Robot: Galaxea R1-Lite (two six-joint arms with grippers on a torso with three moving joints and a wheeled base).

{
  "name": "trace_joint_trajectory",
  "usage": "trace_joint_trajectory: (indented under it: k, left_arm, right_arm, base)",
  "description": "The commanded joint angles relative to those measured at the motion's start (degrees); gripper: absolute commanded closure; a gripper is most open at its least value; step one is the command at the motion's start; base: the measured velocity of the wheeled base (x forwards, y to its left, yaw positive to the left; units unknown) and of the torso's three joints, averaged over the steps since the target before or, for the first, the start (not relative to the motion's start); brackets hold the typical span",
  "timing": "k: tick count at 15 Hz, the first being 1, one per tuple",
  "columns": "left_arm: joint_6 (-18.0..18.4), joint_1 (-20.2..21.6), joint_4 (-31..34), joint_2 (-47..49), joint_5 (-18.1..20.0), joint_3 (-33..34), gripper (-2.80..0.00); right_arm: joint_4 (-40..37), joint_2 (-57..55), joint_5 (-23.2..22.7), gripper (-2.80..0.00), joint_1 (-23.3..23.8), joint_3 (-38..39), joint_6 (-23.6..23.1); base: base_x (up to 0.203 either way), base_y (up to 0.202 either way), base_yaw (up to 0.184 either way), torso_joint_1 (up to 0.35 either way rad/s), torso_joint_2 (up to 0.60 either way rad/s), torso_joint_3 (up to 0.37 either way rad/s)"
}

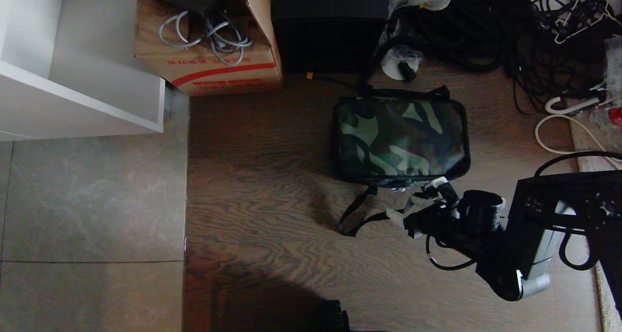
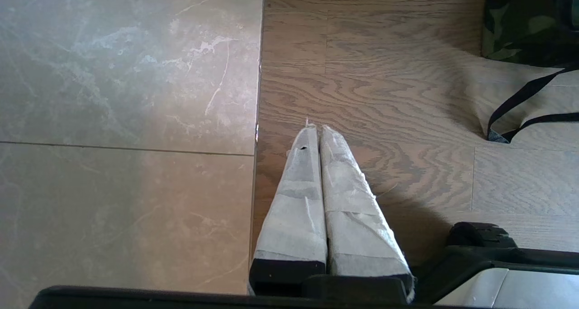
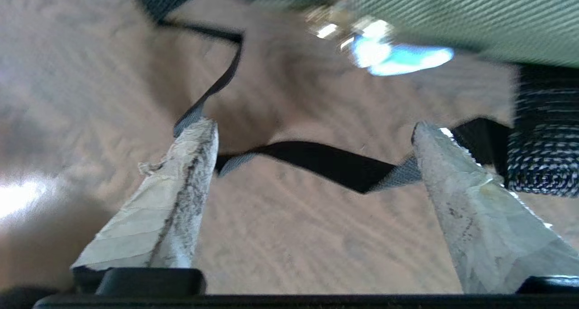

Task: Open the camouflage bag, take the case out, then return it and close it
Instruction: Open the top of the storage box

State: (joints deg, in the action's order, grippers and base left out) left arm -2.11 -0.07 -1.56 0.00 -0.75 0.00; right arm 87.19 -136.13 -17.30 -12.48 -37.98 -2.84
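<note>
Green-and-black camouflage bag [image 1: 401, 140], black straps [image 1: 357, 218]

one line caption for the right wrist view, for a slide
Open right gripper over the black strap beside the camouflage bag.

The right arm [image 1: 515, 254] at the lower right of the head view is black with a silver-grey rounded elbow cap, a black cylindrical wrist and thin black cables looping beside it. The right gripper [image 1: 418, 208] has tapered fingers wrapped in off-white, smudged tape on black bases. The left gripper [image 2: 316, 129] has the same pale, frayed tape wrap.
</note>
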Motion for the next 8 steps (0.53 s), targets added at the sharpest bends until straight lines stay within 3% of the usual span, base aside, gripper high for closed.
trace_joint_trajectory:
  k: [1, 8]
  left_arm:
    - [0.00, -0.01, -0.02, 0.00, -0.04, 0.35, 0.00]
    - [0.00, 0.02, -0.02, 0.00, -0.04, 0.35, 0.00]
  right_arm:
    - [0.48, 0.86, -0.10, -2.80, 0.18, -0.51, 0.79]
    - [0.48, -0.40, 0.81, -2.80, 0.79, -3.01, 0.99]
  base:
    - [0.000, 0.000, 0.000, 0.000, 0.00, 0.000]
    - [0.000, 0.000, 0.000, 0.000, 0.00, 0.000]
